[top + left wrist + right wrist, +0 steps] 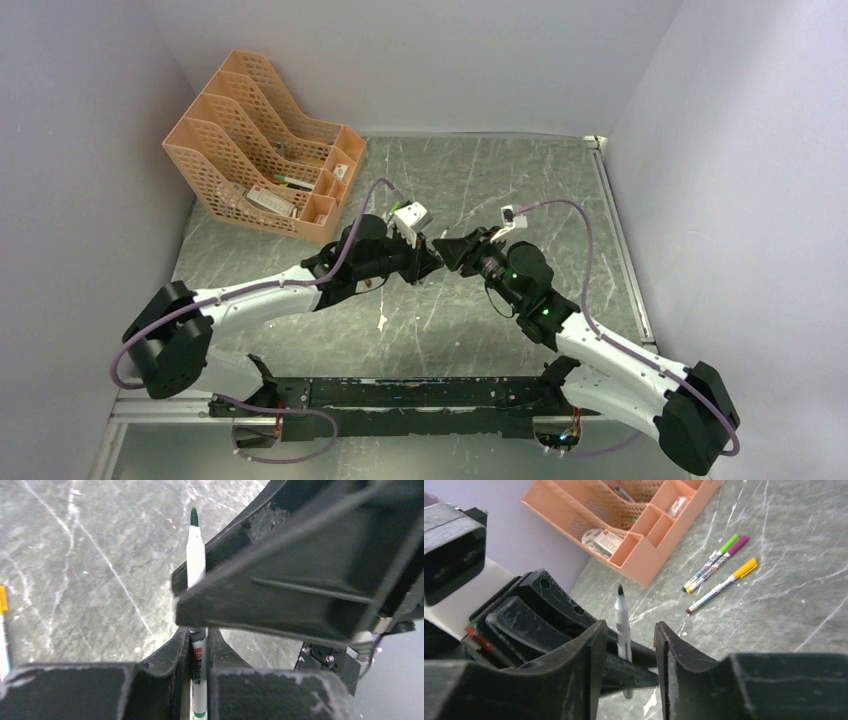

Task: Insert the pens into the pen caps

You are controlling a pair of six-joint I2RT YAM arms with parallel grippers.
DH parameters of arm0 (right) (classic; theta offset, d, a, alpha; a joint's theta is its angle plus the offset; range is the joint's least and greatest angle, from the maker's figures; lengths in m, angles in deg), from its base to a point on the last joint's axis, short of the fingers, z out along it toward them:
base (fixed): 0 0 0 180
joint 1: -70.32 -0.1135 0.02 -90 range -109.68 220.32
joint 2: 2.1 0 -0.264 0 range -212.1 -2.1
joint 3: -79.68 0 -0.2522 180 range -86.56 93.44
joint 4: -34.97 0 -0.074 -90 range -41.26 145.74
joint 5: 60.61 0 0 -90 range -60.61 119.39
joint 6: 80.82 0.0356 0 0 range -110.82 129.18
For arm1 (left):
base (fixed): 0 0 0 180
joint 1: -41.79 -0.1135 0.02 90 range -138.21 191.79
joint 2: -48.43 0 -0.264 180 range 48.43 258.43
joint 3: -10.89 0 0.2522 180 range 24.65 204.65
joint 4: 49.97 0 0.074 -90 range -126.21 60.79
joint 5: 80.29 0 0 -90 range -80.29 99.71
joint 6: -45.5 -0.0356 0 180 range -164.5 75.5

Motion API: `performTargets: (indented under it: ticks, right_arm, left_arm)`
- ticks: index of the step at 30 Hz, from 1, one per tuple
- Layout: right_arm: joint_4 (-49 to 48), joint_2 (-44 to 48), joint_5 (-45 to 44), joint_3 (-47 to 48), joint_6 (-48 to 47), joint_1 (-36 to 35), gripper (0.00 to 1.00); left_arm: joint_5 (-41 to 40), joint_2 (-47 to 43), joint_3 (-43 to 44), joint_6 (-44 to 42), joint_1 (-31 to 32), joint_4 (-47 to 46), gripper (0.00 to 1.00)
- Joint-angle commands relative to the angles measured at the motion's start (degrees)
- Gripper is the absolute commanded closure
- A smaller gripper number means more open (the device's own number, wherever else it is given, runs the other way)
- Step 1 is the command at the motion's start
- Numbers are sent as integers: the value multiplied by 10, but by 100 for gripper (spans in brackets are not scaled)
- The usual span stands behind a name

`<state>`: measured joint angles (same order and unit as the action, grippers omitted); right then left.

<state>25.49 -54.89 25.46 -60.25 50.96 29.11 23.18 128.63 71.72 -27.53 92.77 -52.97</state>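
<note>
My left gripper [198,635] is shut on a white pen [196,560] with a bare dark green tip, held above the table. The same pen [622,615] stands upright in the gap of my right gripper [630,630], whose jaws are apart and do not touch it. Seen from above, the left gripper [432,262] and the right gripper [452,250] meet tip to tip at mid-table. Three more pens lie on the table with pen caps on them: green [728,544], purple [739,544] and yellow [745,568].
An orange desk organizer [265,140] holding small items stands at the back left, against the wall. A small white scrap [383,320] lies on the marble table in front of the arms. Walls close in the table on the left, back and right.
</note>
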Motion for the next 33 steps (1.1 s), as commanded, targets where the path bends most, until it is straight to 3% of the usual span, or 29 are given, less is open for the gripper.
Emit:
performTargets:
  ticks: [1, 5, 10, 11, 16, 17, 20, 23, 25, 33]
  right_arm:
    - [-19, 50, -39, -18, -14, 0, 57]
    - [5, 36, -1, -11, -46, 1, 54]
    - [58, -108, 48, 52, -90, -38, 54]
    - [78, -146, 35, 77, -106, -59, 57]
    - [155, -333, -4, 212, -146, -127, 98]
    - [155, -362, -3, 231, -149, -133, 100]
    - [155, -434, -5, 284, -153, -146, 98]
    - [183, -492, -19, 347, -163, -156, 66]
    - [199, -523, -31, 380, -172, -158, 58]
    - [257, -616, -56, 469, -194, -168, 59]
  left_arm:
    - [-96, -41, 8, 6, -23, 43, 93]
    - [-135, -67, 0, 63, -112, 105, 93]
    - [-83, -130, -36, 143, -265, 119, 93]
    - [-78, -142, -42, 153, -286, 121, 93]
    - [-60, -176, -60, 171, -341, 141, 93]
    - [-56, -176, -62, 170, -347, 146, 93]
    - [-44, -179, -72, 168, -360, 152, 93]
    - [-34, -181, -79, 160, -369, 158, 93]
    - [-29, -180, -82, 155, -373, 161, 93]
    - [-8, -175, -90, 153, -382, 155, 93]
